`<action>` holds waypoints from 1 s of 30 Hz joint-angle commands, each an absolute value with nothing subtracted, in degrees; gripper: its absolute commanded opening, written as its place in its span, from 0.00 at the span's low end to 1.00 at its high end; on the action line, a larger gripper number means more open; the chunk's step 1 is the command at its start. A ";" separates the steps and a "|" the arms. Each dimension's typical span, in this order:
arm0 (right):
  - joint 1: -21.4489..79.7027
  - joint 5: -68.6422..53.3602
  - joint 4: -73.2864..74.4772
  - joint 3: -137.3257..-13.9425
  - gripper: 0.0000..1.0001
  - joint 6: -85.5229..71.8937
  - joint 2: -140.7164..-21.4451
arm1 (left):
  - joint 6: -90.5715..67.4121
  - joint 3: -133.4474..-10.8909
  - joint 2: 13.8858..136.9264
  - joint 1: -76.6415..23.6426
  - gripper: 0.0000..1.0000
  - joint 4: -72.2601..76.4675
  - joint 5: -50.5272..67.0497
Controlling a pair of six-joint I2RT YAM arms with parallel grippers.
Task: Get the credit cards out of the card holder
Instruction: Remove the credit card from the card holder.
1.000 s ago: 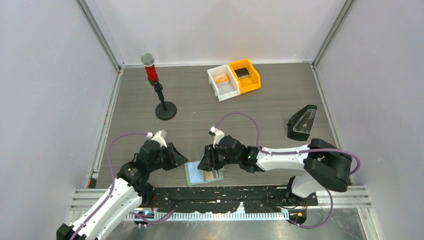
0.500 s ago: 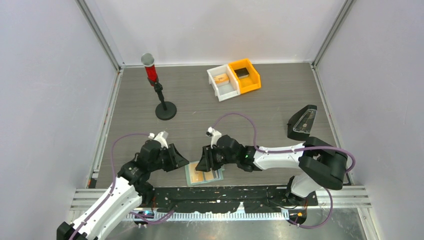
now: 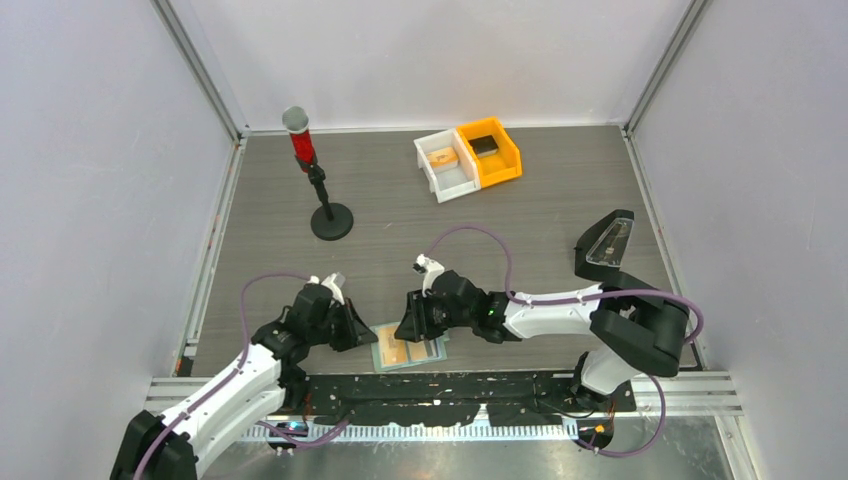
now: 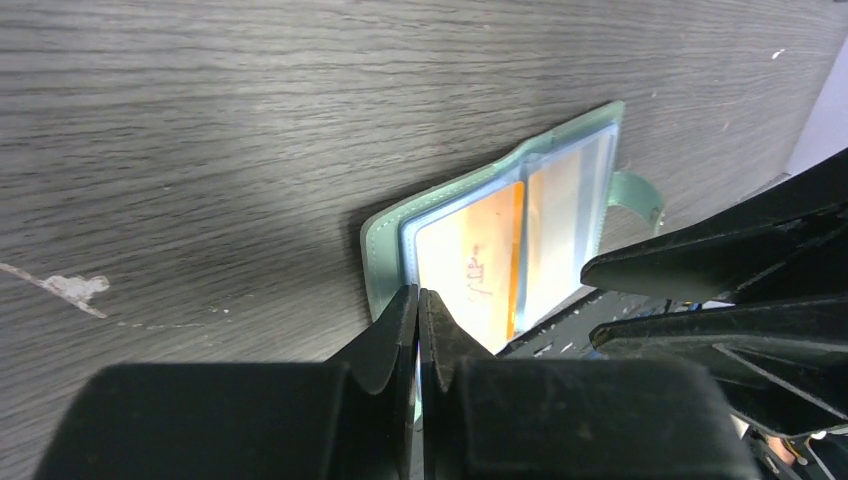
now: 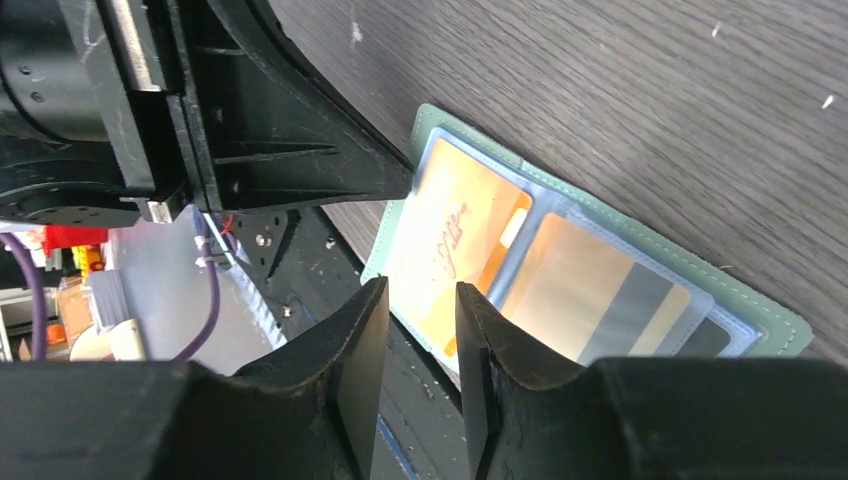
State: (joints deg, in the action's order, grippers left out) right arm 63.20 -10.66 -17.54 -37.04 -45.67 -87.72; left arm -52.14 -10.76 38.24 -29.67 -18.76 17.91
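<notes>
The pale-green card holder (image 3: 405,351) lies open at the table's near edge. In the left wrist view its left pocket holds a tan-orange card (image 4: 478,262) and its right pocket a paler card (image 4: 560,228); the side tab (image 4: 640,198) points right. My left gripper (image 4: 418,293) is shut, its tips on the holder's (image 4: 385,240) left edge, and a thin pale sliver shows between them. My right gripper (image 5: 422,290) is slightly open just above the near end of the tan-orange card (image 5: 450,225). The second card (image 5: 590,300) shows a grey stripe. In the top view the left gripper (image 3: 366,337) and the right gripper (image 3: 413,328) flank the holder.
A red microphone on a black stand (image 3: 318,190) is at the back left. A white bin (image 3: 445,165) and an orange bin (image 3: 492,150) holding a black block stand at the back. A black case (image 3: 605,245) lies at the right. The black front rail (image 3: 450,385) runs just below the holder.
My left gripper has moved down to the holder's left edge and its fingers have closed. My right gripper has lowered slightly over the holder.
</notes>
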 commanded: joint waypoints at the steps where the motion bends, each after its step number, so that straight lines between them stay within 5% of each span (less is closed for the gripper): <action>1: 63.11 -9.07 -19.13 -38.27 0.37 -45.69 -89.95 | -52.52 -8.69 39.30 -29.88 0.03 -14.48 16.20; 30: 62.54 -10.21 -22.21 -38.24 0.30 -46.76 -96.06 | -52.82 -7.58 39.99 -29.88 0.03 -14.85 15.13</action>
State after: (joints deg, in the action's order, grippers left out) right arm 62.87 -10.39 -20.08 -37.34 -46.50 -95.42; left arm -52.80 -8.58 40.10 -29.67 -16.05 16.99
